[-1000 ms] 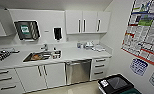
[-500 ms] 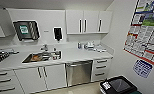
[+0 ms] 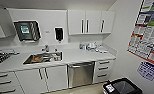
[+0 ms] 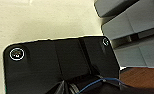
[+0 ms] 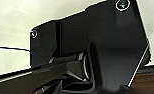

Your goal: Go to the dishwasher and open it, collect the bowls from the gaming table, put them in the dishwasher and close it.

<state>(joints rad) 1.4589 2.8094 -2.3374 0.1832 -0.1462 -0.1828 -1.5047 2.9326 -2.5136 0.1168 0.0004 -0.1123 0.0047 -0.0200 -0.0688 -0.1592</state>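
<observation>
The dishwasher (image 3: 80,74) stands shut under the white counter (image 3: 78,56), between cabinet doors and a drawer stack, right of the sink (image 3: 43,58). A black bin (image 3: 121,87) is cut off at the corner. Whether either pincer is open or closed cannot be told, so nothing can be placed relative to them.

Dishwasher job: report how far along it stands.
Done: nothing yet; the dishwasher under the counter, right of the sink, is shut, its bar handle flush across the top. In hand: the head view faces the kitchenette with the dishwasher ahead. Left: opening it, collecting the bowls, loading them, closing it.
</observation>
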